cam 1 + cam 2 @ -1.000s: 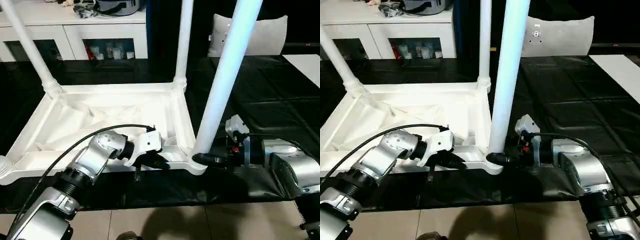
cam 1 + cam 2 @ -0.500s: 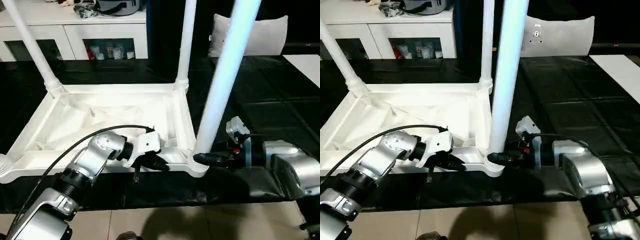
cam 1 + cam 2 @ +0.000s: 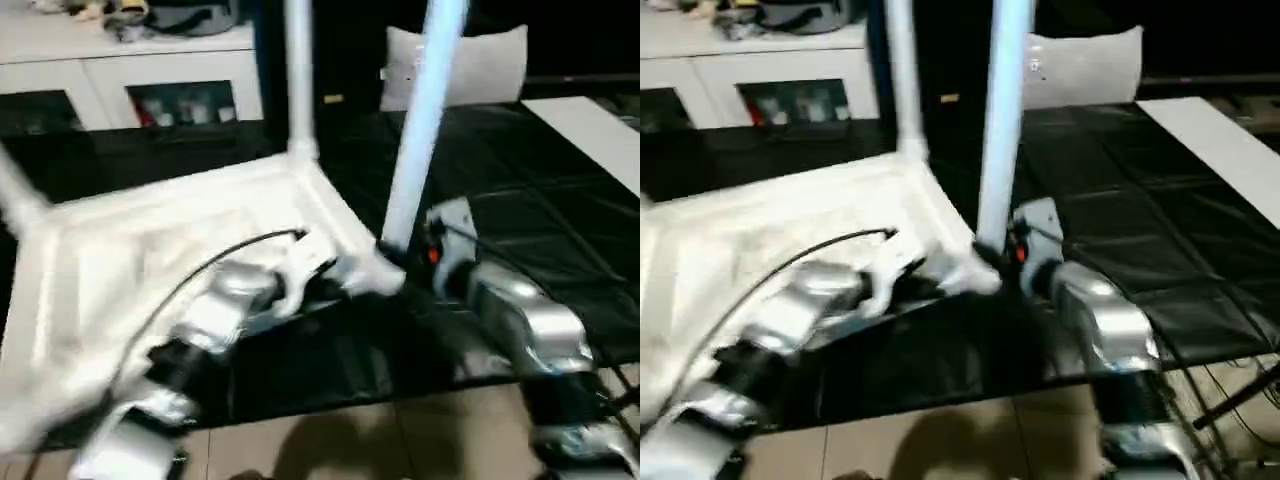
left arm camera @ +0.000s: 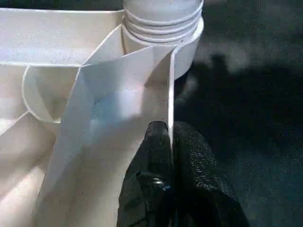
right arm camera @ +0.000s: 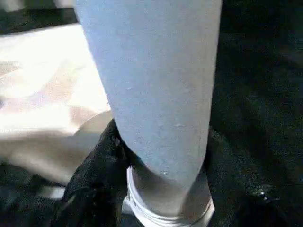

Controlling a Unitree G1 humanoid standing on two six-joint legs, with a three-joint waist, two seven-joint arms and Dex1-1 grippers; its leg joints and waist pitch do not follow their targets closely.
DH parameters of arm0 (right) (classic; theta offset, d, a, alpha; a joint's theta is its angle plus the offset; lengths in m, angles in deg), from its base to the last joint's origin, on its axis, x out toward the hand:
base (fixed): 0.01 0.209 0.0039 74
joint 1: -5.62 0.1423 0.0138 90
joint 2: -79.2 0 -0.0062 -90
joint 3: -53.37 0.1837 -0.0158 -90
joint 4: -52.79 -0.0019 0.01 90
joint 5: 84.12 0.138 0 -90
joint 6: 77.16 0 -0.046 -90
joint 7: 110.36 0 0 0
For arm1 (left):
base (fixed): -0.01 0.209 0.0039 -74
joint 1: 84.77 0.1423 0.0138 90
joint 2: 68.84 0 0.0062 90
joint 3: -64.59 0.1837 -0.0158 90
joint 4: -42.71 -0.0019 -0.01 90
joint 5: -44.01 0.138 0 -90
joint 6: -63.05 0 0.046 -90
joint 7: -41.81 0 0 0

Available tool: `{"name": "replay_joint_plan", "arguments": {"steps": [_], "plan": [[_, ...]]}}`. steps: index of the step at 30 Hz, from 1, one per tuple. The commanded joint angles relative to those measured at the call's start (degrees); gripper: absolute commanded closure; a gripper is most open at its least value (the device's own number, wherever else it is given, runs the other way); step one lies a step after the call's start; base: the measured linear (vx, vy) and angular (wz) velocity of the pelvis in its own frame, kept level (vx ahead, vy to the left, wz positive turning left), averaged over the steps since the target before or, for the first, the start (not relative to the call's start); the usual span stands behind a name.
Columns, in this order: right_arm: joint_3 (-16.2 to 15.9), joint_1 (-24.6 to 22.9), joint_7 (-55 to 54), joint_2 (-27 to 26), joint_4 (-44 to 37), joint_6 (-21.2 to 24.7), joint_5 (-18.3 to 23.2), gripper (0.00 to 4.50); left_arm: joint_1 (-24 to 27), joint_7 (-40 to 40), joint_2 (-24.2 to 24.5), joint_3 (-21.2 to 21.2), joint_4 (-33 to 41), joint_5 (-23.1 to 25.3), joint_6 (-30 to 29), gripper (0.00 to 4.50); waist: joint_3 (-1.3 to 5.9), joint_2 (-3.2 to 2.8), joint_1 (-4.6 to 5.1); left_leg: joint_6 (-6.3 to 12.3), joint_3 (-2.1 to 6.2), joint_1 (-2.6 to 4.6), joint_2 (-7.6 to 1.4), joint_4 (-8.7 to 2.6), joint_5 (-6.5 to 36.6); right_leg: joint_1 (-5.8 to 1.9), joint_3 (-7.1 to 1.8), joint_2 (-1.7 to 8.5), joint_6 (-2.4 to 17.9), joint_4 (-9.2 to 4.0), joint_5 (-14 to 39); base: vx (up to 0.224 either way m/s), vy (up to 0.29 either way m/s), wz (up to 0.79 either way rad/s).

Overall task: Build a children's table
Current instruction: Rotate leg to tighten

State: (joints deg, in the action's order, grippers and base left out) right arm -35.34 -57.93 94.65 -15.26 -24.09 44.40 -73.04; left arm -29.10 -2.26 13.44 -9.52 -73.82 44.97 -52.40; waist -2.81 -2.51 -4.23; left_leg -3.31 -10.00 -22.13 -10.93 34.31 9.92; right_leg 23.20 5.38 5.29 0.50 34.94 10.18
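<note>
The white children's table top (image 3: 150, 240) lies upside down on the black mat, ribbed underside up. A leg (image 3: 415, 130) stands in its near right corner socket, and another leg (image 3: 298, 70) stands in the far corner. My right gripper (image 3: 395, 255) holds the near leg just above the socket, and its black fingers (image 5: 102, 161) press both sides of the tube. My left gripper (image 4: 169, 137) is shut on the thin rim wall (image 4: 142, 85) of the top, beside that same corner.
A white cabinet (image 3: 120, 80) with glass doors stands behind the table, and a grey cushion (image 3: 480, 65) sits at the back right. The black mat (image 3: 520, 200) runs to the right, with a white sheet (image 3: 590, 120) at its edge. Tiled floor (image 3: 400, 440) lies in front.
The whole picture has shifted, tilted and blurred, so the camera moved. My right fingers have closed in on the near leg's base. The left gripper keeps its pinch on the rim.
</note>
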Motion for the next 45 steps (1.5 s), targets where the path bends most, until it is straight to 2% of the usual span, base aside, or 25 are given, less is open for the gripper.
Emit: {"name": "replay_joint_plan", "arguments": {"steps": [1, 3, 5, 7, 9, 10, 11, 15, 16, 20, 24, 27, 28, 31, 32, 33, 35, 37, 38, 40, 45], "plan": [[-1.56, -0.16, -2.42, -0.41, 2.65, -2.15, -2.13, 1.81, -2.32, 2.90, -0.72, -2.67, 1.55, -1.22, 0.48, 4.50, 4.31, 0.63, -0.46, 0.48, 0.72, 0.56, -1.63, -3.88, 9.37, -3.15, -2.70, 3.41, 9.89, -4.53, 11.82, 0.000, 0.000, 0.00], [-1.34, -0.19, -2.56, -1.14, 2.63, -2.67, -2.10, 1.79, -2.27, 3.63, -1.06, -2.80, 1.91, -1.15, 0.56, 4.50, 4.36, 0.72, -0.59, 2.03, 0.61, 0.34, -1.43, -3.65, 7.02, -3.40, -2.74, 3.19, 10.91, -4.08, 7.58, 0.000, 0.000, 0.00], [-0.81, -0.32, -2.24, -1.88, 2.12, -2.45, -1.59, 1.50, -2.18, 3.60, -1.12, -2.83, 2.27, -1.17, 0.63, 4.50, 4.53, 0.81, -0.83, 3.72, 0.56, 0.23, -1.43, -3.47, 4.67, -3.67, -2.74, 3.25, 11.78, -3.65, 4.17, 0.000, 0.000, 0.00], [-0.94, -0.64, -1.58, -2.07, 1.59, -2.97, -1.61, 1.38, -1.97, 2.86, -0.66, -2.26, 2.90, -0.79, 0.92, 4.50, 4.43, 0.62, -0.92, 4.23, 0.55, 0.35, -1.55, -3.50, 4.72, -3.58, -2.68, 3.22, 12.02, -3.72, 4.46, 0.000, 0.000, 0.00], [-1.01, -0.96, -1.33, -2.00, 1.57, -3.95, -1.10, 1.32, -1.58, 2.59, -0.18, -1.81, 3.56, -0.57, 0.88, 4.50, 4.31, 0.57, -0.92, 4.06, 0.57, 0.46, -1.71, -3.62, 5.77, -3.55, -2.68, 3.30, 11.98, -3.87, 5.93, 0.000, 0.000, 0.00], [-0.98, -1.28, -0.52, -1.52, 1.46, -5.04, -0.63, 1.07, -1.28, 2.42, 0.24, -1.62, 3.87, -0.64, 1.07, 4.50, 4.30, 0.57, -0.91, 3.91, 0.55, 0.48, -1.71, -3.62, 6.12, -3.55, -2.69, 3.30, 11.92, -3.92, 6.40, 0.000, 0.000, 0.00], [-0.93, -1.47, 0.09, -1.12, 1.41, -5.77, -0.35, 1.07, -1.14, 2.34, 0.48, -1.50, 3.97, -0.72, 1.21, 4.50, 4.18, 0.49, -0.94, 3.38, 0.50, 0.63, -1.75, -3.69, 7.83, -3.45, -2.73, 3.34, 11.54, -4.24, 8.40, 0.000, 0.000, 0.00], [-0.50, -2.42, 3.99, 1.11, 0.08, -6.57, 0.67, 0.80, -0.66, 0.43, 1.62, -0.83, 3.88, -0.91, 2.99, 4.50, 4.10, 0.48, -1.13, 2.80, 0.61, 0.73, -1.83, -3.87, 9.32, -3.50, -2.73, 3.34, 10.60, -4.48, 10.66, 0.000, 0.000, 0.00], [-0.54, -2.65, 5.49, 1.87, -0.25, -6.90, 0.98, 0.59, -0.55, -0.38, 1.95, -0.57, 3.81, -0.96, 3.60, 4.50, 4.10, 0.48, -1.13, 2.80, 0.61, 0.73, -1.83, -3.87, 9.32, -3.50, -2.73, 3.34, 10.60, -4.48, 10.66, 0.000, 0.000, 0.00], [-1.29, -3.49, 12.12, 5.61, -1.23, -8.09, 1.89, 0.31, -0.29, -4.12, 3.86, 0.89, 3.26, -0.75, 6.13, 4.50, 4.23, 0.61, -1.31, 3.46, 0.63, 0.60, -1.81, -3.70, 8.35, -3.60, -2.73, 3.35, 10.84, -4.17, 8.75, 0.000, 0.000, 0.00], [-3.25, -4.15, 22.57, 12.52, -1.78, -7.89, 3.14, 0.02, -0.51, -10.63, 7.83, 4.15, 1.60, 0.90, 11.23, 4.50, 4.17, 0.54, -1.61, 4.28, 0.59, 0.60, -1.93, -3.62, 8.37, -3.58, -2.75, 3.33, 11.55, -4.06, 8.09, 0.000, 0.000, 0.00], [-4.47, -4.42, 27.25, 15.56, -2.82, -7.26, 3.66, 0.02, -0.47, -14.04, 9.49, 5.43, 1.33, 1.14, 14.06, 4.50, 4.04, 0.52, -1.95, 4.27, 0.52, 0.82, -2.02, -3.62, 9.44, -3.39, -2.78, 3.32, 11.30, -4.33, 10.18, 0.000, 0.000, 0.00], [-5.54, -4.64, 31.43, 17.93, -3.70, -6.53, 4.30, 0.02, 0.03, -18.04, 10.79, 6.35, 2.27, 0.39, 15.70, 4.50, 4.06, 0.60, -2.18, 4.15, 0.53, 0.86, -2.09, -3.64, 9.70, -3.39, -2.77, 3.34, 11.15, -4.34, 11.01, 0.000, 0.000, 0.00], [-6.36, -4.91, 34.63, 19.43, -4.03, -6.49, 4.68, 0.02, 0.48, -20.98, 11.76, 7.08, 3.10, -0.23, 16.35, 4.50, 4.12, 0.44, -2.93, 4.01, 0.53, 1.07, -2.47, -3.65, 9.66, -3.19, -2.87, 3.48, 11.78, -4.05, 10.41, 0.000, 0.000, 0.00], [-6.84, -5.10, 36.34, 20.11, -3.95, -7.10, 4.82, 0.29, 0.75, -22.57, 12.49, 7.56, 3.52, -0.47, 16.86, 4.50, 4.10, 0.49, -2.99, 3.95, 0.49, 1.04, -2.47, -3.66, 9.71, -3.12, -2.87, 3.45, 11.97, -4.00, 10.27, 0.000, 0.000, 0.00], [-7.29, -5.24, 38.54, 20.54, -3.52, -8.67, 5.11, 0.36, 1.05, -24.62, 13.54, 8.14, 3.95, -0.77, 17.62, 4.50, 4.11, 0.58, -3.27, 3.83, 0.54, 1.00, -2.47, -3.67, 10.27, -3.17, -2.82, 3.58, 12.01, -4.02, 10.94, 0.000, 0.000, 0.00], [-7.60, -5.24, 40.17, 20.69, -3.26, -8.84, 5.75, 0.41, 1.15, -26.00, 14.17, 8.47, 4.02, -1.18, 18.30, 4.50, 4.10, 0.53, -3.68, 3.57, 0.53, 1.15, -2.58, -3.69, 10.63, -3.00, -2.89, 3.66, 11.95, -4.04, 11.67, 0.000, 0.000, 0.00], [-8.13, -5.26, 41.81, 21.02, -3.27, -8.50, 6.37, 0.55, 1.17, -27.04, 14.55, 8.62, 3.95, -1.48, 18.70, 4.50, 4.05, 0.54, -3.84, 3.29, 0.53, 1.07, -2.55, -3.76, 11.22, -3.06, -2.88, 3.66, 11.87, -4.07, 12.36, 0.000, 0.000, 0.00], [-8.52, -5.31, 42.88, 21.25, -3.45, -7.98, 6.86, 0.71, 1.25, -27.93, 14.90, 8.72, 4.10, -1.74, 18.82, 4.50, 3.98, 0.89, -3.80, 3.22, 0.53, 1.03, -2.54, -3.83, 11.27, -3.07, -2.86, 3.64, 11.72, -4.15, 12.74, 0.000, 0.000, 0.00], [-9.01, -5.40, 44.70, 21.51, -3.81, -7.20, 7.62, 0.86, 1.35, -29.42, 15.38, 8.49, 4.16, -1.98, 19.02, 4.50, 3.99, 0.86, -3.97, 3.09, 0.58, 1.04, -2.52, -3.83, 11.54, -3.10, -2.86, 3.81, 11.14, -4.25, 14.52, 0.000, 0.000, 0.00], [-9.99, -5.78, 46.91, 21.42, -3.43, -5.84, 8.16, 1.31, 1.35, -30.26, 16.09, 8.25, 3.86, -2.21, 19.29, 4.50, 4.06, 0.93, -3.96, 3.19, 0.59, 0.89, -2.45, -3.73, 10.41, -3.05, -2.82, 3.72, 10.94, -4.16, 13.98, 0.000, 0.000, 0.00]]}}
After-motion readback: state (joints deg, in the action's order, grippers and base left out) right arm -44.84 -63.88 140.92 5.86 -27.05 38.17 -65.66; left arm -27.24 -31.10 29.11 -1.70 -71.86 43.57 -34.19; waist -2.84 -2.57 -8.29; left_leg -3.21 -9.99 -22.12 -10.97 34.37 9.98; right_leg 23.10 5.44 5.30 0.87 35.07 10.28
